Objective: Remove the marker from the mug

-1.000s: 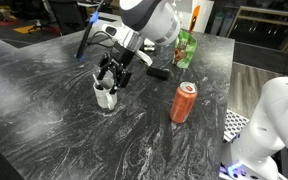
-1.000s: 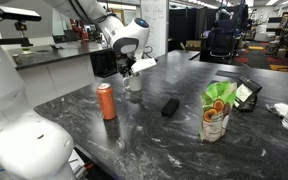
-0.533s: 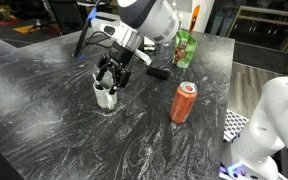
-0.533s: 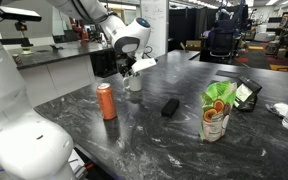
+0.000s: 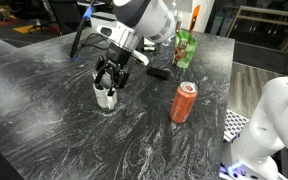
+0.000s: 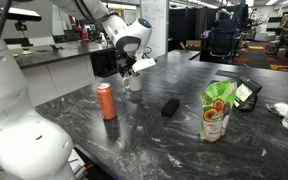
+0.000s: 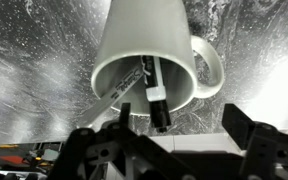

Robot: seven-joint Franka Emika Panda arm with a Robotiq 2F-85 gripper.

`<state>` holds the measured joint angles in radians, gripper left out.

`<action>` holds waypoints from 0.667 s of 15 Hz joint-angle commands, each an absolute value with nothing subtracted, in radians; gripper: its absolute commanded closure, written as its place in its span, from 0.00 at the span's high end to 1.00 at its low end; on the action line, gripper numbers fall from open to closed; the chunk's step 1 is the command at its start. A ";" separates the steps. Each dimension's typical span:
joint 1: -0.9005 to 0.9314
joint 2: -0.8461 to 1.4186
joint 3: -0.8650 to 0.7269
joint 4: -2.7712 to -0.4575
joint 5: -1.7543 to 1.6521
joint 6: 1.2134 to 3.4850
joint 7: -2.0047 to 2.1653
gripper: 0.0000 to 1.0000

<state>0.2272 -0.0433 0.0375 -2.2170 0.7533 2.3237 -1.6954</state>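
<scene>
Wrist view, left to right: your gripper (image 7: 162, 140) is at the bottom edge with the jaws spread wide and nothing held. One of the fingers (image 7: 239, 125) is lower right and its twin is lower left.

The white mug (image 7: 134, 40) fills centre frame between them. Its mouth faces the camera and its handle is on the right side. Inside it, a thin white stick (image 7: 119, 92) leans left of centre. The marker (image 7: 156, 98) is just right of the stick, dark, with its near end poking out past the rim. That end sits in the gap between your fingers, and neither finger is on it.

In an exterior view, the mug stands left of centre on the dark marbled table (image 5: 44, 120), with the gripper right over it. A black block (image 5: 158, 73) is up and to the right. An orange can (image 5: 184, 103) is further right, and a green bag (image 5: 186, 47) is at upper right.
</scene>
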 commanded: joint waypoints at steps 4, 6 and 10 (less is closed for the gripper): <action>0.185 0.006 0.067 -2.164 0.754 2.278 -1.739 0.39; 0.181 0.010 0.069 -2.158 0.756 2.280 -1.741 0.25; 0.176 0.015 0.071 -2.151 0.756 2.283 -1.743 0.03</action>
